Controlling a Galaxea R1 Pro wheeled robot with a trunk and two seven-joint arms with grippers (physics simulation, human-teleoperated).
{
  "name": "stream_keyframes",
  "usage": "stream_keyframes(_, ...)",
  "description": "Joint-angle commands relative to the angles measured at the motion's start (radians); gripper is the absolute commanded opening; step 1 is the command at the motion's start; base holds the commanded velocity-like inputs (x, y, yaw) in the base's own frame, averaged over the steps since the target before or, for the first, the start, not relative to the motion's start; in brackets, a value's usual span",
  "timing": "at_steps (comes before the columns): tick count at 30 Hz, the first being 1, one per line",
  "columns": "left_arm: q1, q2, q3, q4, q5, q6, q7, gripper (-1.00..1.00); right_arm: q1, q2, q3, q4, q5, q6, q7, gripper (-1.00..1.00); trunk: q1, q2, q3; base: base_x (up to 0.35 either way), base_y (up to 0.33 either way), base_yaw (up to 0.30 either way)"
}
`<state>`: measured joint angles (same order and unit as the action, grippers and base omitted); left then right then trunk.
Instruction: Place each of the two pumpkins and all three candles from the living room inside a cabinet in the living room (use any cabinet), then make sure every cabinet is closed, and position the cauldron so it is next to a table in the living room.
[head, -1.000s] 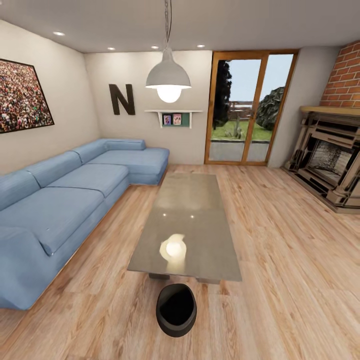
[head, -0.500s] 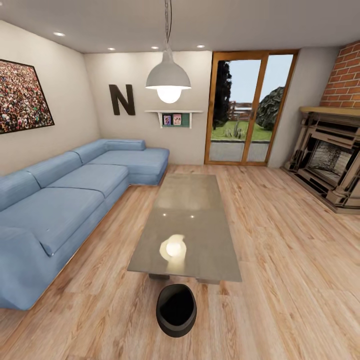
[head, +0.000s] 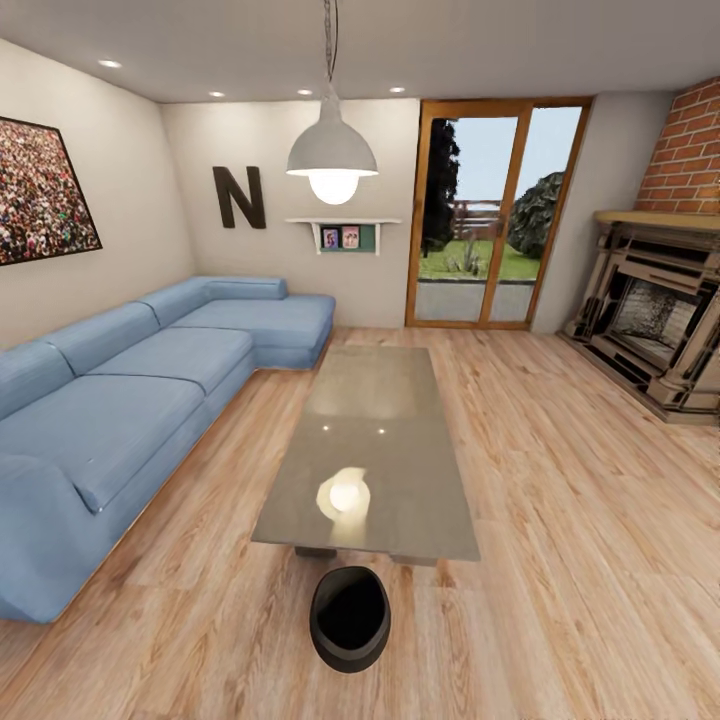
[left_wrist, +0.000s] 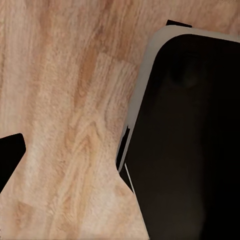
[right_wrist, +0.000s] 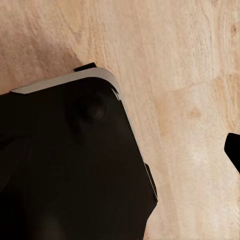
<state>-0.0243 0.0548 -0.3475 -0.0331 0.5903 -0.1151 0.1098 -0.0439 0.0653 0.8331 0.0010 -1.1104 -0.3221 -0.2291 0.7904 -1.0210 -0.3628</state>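
The cauldron (head: 350, 618) sits on the wooden floor (head: 560, 560) just off the near short end of the worktop (head: 375, 450), its mouth facing up and dark inside. By my reading that already counts as next to it, so your best move here is restraint: leave the pot alone and don't drive the base forward into it. If you do reposition it, use a slow push so it ends close to the edge without touching the legs. No pumpkins, candles or low cabinets show from here, so I judge you need to turn and check that every front is shut.

The head view gives you the whole room: the blue sofa (head: 120, 420) at the left, the fireplace (head: 650, 320) at the right, the lamp (head: 332, 160) above. The wrist views look down on floor planks and a large dark rounded body (left_wrist: 190, 145) with a pale rim, which I take for part of the robot. Small dark shapes at their borders may be fingers, but I cannot tell whether either tool is apart or together.
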Motion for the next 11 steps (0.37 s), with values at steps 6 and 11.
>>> stream_keyframes(6, 0.0, 0.007, -0.013, -0.002, 0.006, -0.001, 0.004, 1.0, -0.001, -0.001, 0.008, -0.015, -0.007, -0.002, -0.004, 1.0, 0.0, -0.001, -0.002, 0.0, 0.0, -0.008)
stream_keyframes(11, 0.0, 0.003, -0.012, -0.002, 0.007, -0.001, 0.004, 1.0, -0.001, -0.003, 0.008, -0.018, -0.005, -0.003, -0.004, 1.0, 0.0, -0.001, -0.002, 0.0, 0.0, 0.0)
